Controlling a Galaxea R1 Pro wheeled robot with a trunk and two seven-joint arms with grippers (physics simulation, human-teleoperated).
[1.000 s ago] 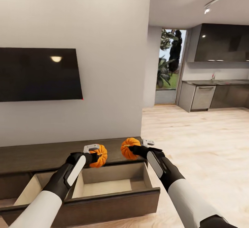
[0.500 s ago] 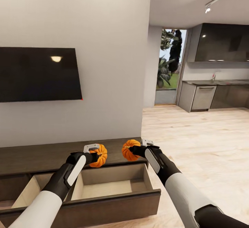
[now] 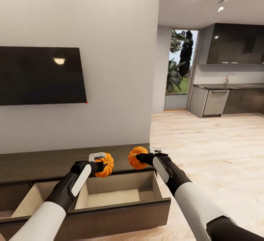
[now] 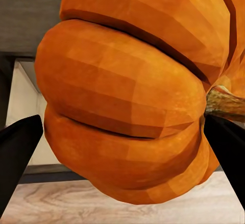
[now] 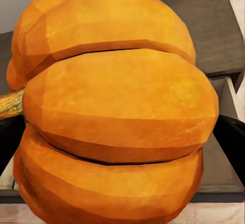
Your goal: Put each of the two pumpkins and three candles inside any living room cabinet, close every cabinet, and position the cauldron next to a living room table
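Note:
Two orange ribbed pumpkins hang above the low dark brown cabinet, one in each hand. My left gripper is shut on one pumpkin, whose orange ribs show close up between the dark fingers. My right gripper is shut on the other pumpkin, seen large in the right wrist view. Both are held over the back edge of the cabinet's open right drawer. A second drawer to its left is open too. Candles, cauldron and table are out of view.
A black TV hangs on the white wall above the cabinet. To the right, light wood floor runs toward a kitchen with grey counters and a glass door.
The right gripper with its pumpkin has shifted slightly, staying over the open drawer. The left arm has held still. The view has tilted a little.

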